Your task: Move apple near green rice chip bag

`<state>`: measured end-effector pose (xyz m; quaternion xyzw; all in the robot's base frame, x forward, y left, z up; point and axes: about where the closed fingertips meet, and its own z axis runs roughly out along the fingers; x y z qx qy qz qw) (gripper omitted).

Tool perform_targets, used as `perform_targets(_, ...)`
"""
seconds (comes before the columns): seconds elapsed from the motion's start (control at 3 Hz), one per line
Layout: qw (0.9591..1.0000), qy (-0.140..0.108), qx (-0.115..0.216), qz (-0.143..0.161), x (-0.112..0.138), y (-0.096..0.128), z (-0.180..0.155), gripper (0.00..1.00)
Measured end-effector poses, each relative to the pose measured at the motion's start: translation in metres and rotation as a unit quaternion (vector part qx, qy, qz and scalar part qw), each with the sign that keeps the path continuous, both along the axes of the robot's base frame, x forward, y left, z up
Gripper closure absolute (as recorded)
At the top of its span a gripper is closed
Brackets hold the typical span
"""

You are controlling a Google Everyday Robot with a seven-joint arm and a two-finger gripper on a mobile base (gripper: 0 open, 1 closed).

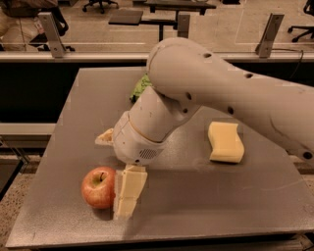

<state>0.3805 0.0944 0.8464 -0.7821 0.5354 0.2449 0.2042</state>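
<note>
- Resting on the front left of the desk, the apple stands upright and is not lifted.
- The tool is low over the apple and spread wide, gripping nothing. One finger touches the apple's right side and the other shows behind it, a stance that judges as set for closing.
- The bag lies at the rear, well apart from the apple and mostly hidden by the arm.
- The sponge lies to the right, outside the likely carry path.

Probably an office or lab: desks and wheeled chairs stand behind; the gripper hangs low over a grey table.
</note>
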Motion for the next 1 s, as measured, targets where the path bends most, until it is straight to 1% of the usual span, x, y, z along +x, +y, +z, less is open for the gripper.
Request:
perform_targets(0.33, 0.9999, 0.009, 0.002, 0.008, -0.005, 0.004, -0.002, 0.17)
perform_targets(0.67, 0.9998, 0.017, 0.004, 0.004, -0.004, -0.004, 0.002, 0.48)
perform_targets(1.0, 0.9995, 0.019, 0.001, -0.024, 0.009, -0.021, 0.012, 0.79)
